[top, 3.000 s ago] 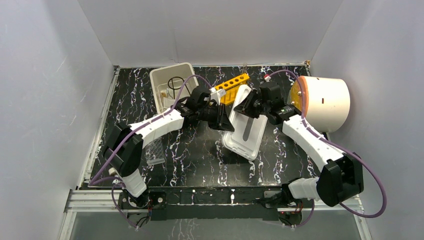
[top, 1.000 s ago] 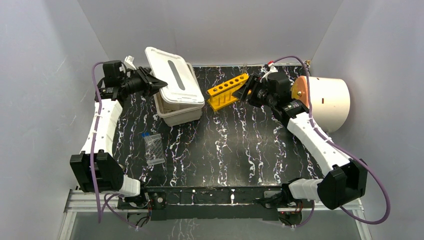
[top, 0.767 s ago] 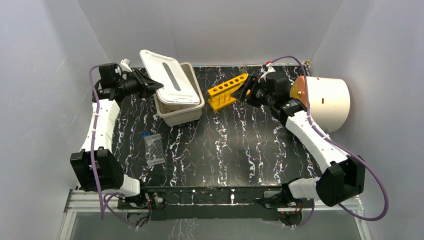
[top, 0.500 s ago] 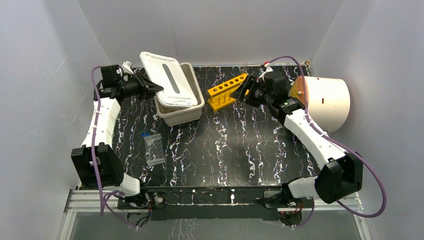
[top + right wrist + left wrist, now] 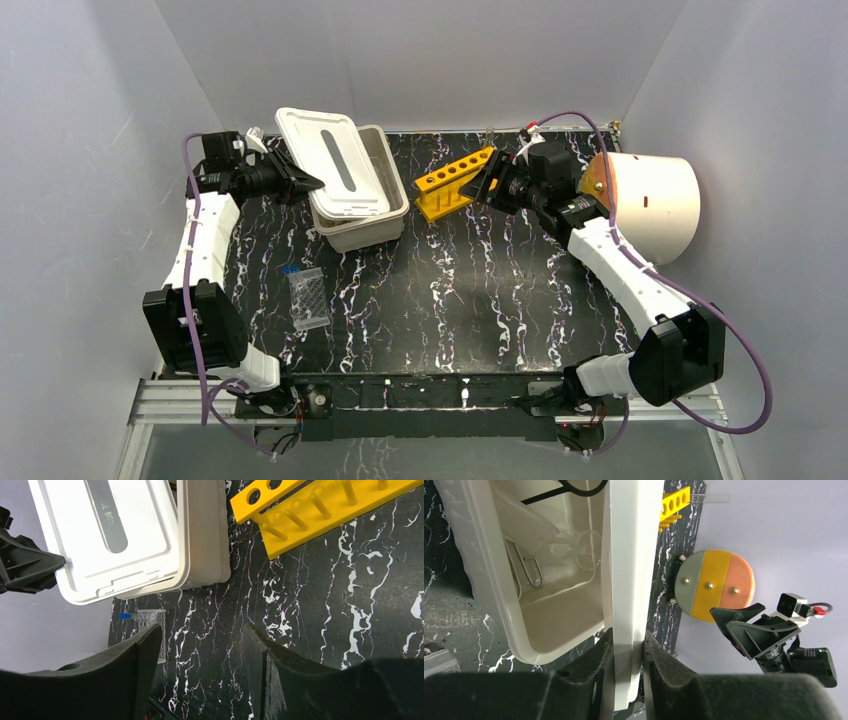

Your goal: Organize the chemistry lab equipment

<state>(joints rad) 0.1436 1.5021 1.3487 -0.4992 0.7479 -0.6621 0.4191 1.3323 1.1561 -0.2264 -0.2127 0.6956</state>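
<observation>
Two arms: both reach toward the far edge of the black marbled table (image 5: 480, 290), the left to the far-left corner, the right to the far middle.
Left gripper (image 5: 628, 652): closed narrow on the edge of a white lid (image 5: 633, 555), one of its fingers (image 5: 594, 665) pressed to each face.
Lid: held over the left part of a white tub (image 5: 365, 230), a grey strip running along its top; whether it touches the rim cannot be told.
Tub: stands at the far left of the table, the right part of its opening uncovered.
Inside the tub: a black wire ring (image 5: 576, 486), thin metal tweezers (image 5: 529, 570) and a clear glass dish (image 5: 586, 545), seen from the left wrist camera.
Right gripper (image 5: 202, 640): jaws wide with nothing between them, above bare table near the yellow rack (image 5: 320, 515).
Yellow rack: lies on the table to the right of the tub, apart from it.
Clear rack (image 5: 308, 298): sits on the table nearer the arms than the tub, a blue-capped vial (image 5: 125, 615) poking out at one end.
White drum (image 5: 655, 205): lies on its side at the far right, its end face banded grey, yellow and orange.
</observation>
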